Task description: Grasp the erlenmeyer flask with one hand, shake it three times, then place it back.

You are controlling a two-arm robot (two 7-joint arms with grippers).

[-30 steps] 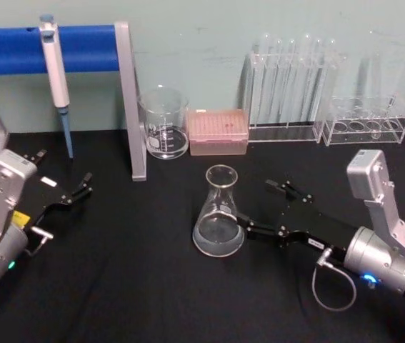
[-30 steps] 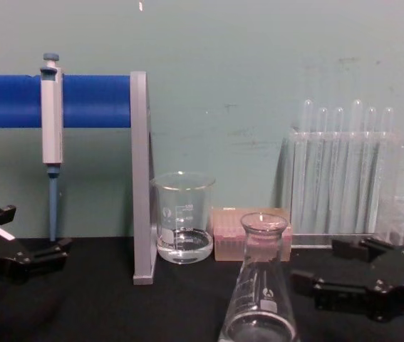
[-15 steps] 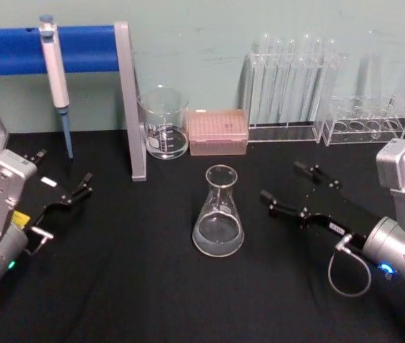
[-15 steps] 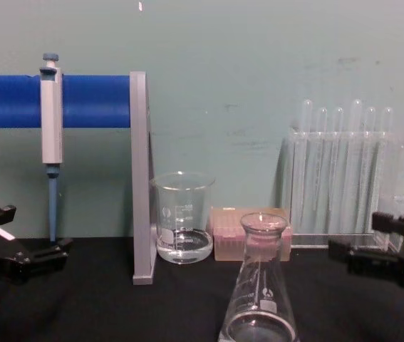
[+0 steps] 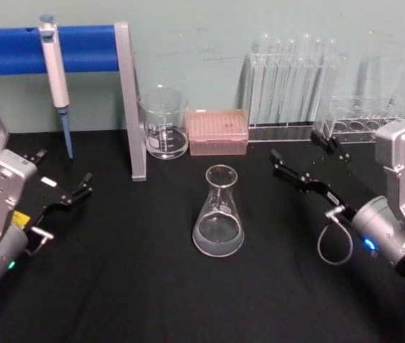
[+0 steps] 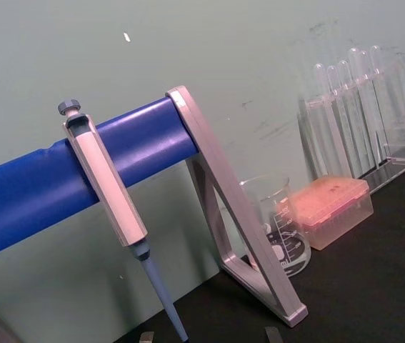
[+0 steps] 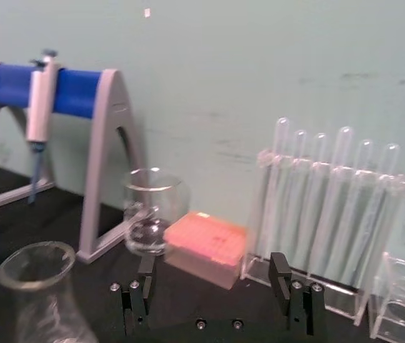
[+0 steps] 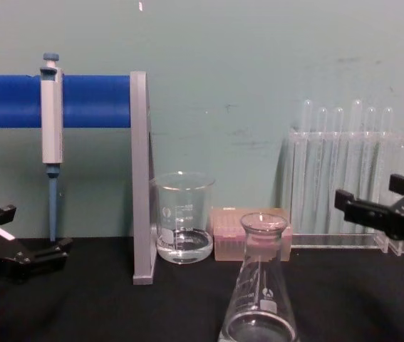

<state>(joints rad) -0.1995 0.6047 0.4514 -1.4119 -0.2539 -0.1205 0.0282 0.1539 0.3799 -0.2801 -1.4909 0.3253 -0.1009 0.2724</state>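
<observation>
Right gripper (image 5: 298, 157) gapes empty between erlenmeyer flask (image 5: 218, 214) and test-tube rack (image 5: 288, 93)

A pale green wall (image 8: 259, 57), scuffed with faint dark marks and a small white fleck near its top, rises straight behind a tabletop (image 5: 131, 286) covered in matte black cloth, lit evenly and softly so that hardly any shadow falls on wall or cloth.
</observation>
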